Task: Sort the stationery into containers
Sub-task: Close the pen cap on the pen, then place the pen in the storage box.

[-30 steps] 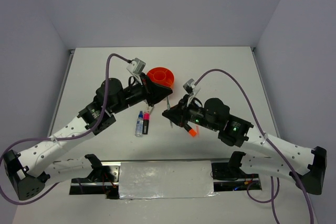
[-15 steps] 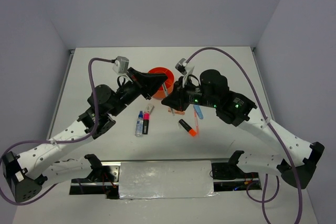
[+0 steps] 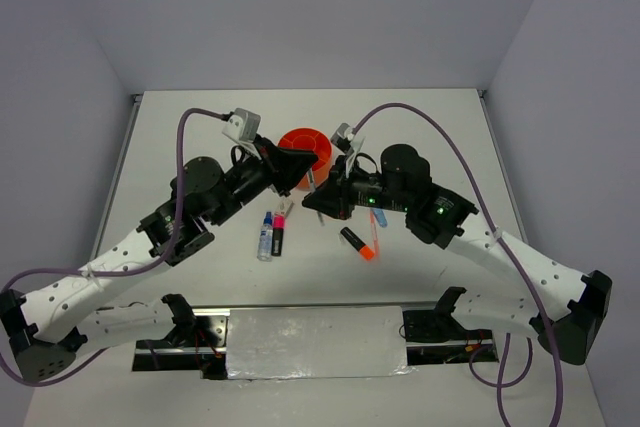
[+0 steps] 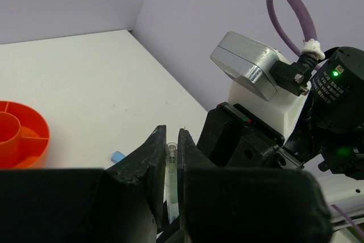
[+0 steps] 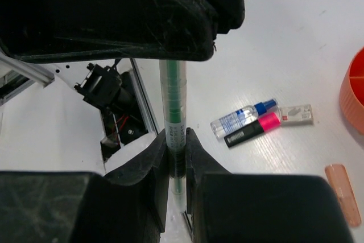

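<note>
A thin clear pen with a green core [image 5: 173,101] is held upright between both grippers. My right gripper [image 5: 176,138] is shut on its lower part. My left gripper [image 4: 171,138] is shut on its upper end [image 4: 171,163]. In the top view the two grippers meet [image 3: 311,187] just in front of the round orange organiser [image 3: 305,145]. A blue-capped bottle [image 3: 266,235] and a pink-black highlighter [image 3: 279,232] lie side by side on the table. An orange-black highlighter [image 3: 357,244] and a light-blue piece [image 3: 379,215] lie under my right arm. A peach piece [image 5: 343,193] lies near the organiser.
A small white piece [image 5: 296,114] lies next to the pink highlighter's cap. The organiser's rim shows in the left wrist view [image 4: 34,140] and at the right edge of the right wrist view [image 5: 354,92]. A metal rail with wiring [image 3: 315,332] runs along the near edge.
My right gripper rose a little with the pen. My left gripper came off the organiser side and shut on the pen's upper end.
</note>
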`<state>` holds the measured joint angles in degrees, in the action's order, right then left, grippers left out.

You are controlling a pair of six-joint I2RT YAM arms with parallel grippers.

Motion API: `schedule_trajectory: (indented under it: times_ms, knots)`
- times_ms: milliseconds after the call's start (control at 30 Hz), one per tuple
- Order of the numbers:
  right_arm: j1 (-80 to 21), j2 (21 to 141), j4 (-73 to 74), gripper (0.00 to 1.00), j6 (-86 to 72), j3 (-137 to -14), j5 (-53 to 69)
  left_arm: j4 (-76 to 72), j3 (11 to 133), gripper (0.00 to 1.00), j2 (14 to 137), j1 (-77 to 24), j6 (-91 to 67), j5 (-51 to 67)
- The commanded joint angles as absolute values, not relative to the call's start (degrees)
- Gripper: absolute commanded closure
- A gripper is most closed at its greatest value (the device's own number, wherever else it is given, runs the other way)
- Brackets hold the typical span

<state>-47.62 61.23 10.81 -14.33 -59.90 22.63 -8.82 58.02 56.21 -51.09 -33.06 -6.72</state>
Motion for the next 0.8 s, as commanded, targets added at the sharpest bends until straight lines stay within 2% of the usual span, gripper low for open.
schedule_trajectory:
  times_ms: [0, 300, 500, 600, 700, 733, 767]
  knots:
    - [-47.1, 60.5, -8.7, 1.0, -14.6, -59.6, 23.4, 3.6, 62.6, 0.97, 58.2, -54.1, -30.2, 3.4]
    - [-47.5, 62.9, -10.6, 1.0, -15.8, -61.6, 24.2, -2.1, 62.1, 0.93, 60.5, -54.2, -31.8, 8.8]
    - [-47.5, 63.9, -11.2, 1.0, -15.7, -61.0, 23.9, -2.9, 61.5, 0.79, 60.6, -54.2, -32.3, 9.8]
    - [-47.5, 63.9, -12.3, 1.0, -15.8, -59.0, 22.8, -1.5, 62.5, 0.65, 59.7, -54.2, -32.1, 6.7]
    - [-47.5, 63.6, -13.5, 1.0, -15.6, -57.1, 20.6, 1.7, 64.2, 0.31, 57.8, -54.1, -31.6, 2.0]
    - [-47.5, 63.7, -13.6, 1.0, -15.2, -56.9, 20.2, 2.5, 64.9, 0.13, 57.2, -54.1, -31.6, -1.2]
    - [-47.4, 63.9, -13.6, 1.0, -14.9, -56.6, 18.7, 4.9, 66.5, 0.03, 56.2, -54.1, -31.6, -3.8]
